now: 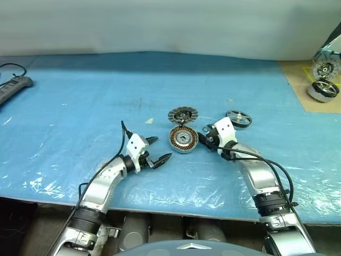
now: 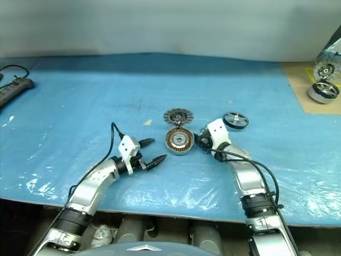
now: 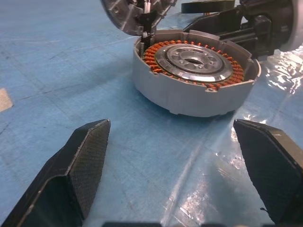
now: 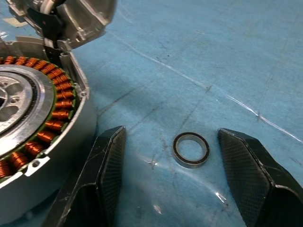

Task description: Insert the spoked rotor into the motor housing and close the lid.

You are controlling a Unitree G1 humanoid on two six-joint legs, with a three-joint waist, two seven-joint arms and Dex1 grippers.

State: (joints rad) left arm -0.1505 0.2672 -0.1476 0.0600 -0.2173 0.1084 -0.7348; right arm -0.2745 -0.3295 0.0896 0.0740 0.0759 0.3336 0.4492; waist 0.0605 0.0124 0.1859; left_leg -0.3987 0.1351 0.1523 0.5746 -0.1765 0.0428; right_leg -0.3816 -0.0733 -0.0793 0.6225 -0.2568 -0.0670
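The motor housing [image 1: 183,140] sits mid-table, its copper windings and silver hub facing up. The lid [image 1: 183,114] stands open just behind it, joined at the housing's far edge, ribbed face toward me. The spoked rotor [image 1: 238,118] lies flat to the right, beyond my right wrist. My left gripper [image 1: 162,148] is open and empty, low over the table a short way left of the housing [image 3: 196,71]. My right gripper [image 4: 171,132] is open beside the housing's right wall [image 4: 71,137]. A small thin metal ring [image 4: 190,149] lies on the sheet between its fingers, untouched.
The table is covered by a blue sheet under crinkled clear plastic [image 1: 176,186]. A power strip [image 1: 13,88] lies at the far left. At the far right, a chrome-rimmed black motor [image 1: 323,89] and another round part [image 1: 326,68] rest on a brown board.
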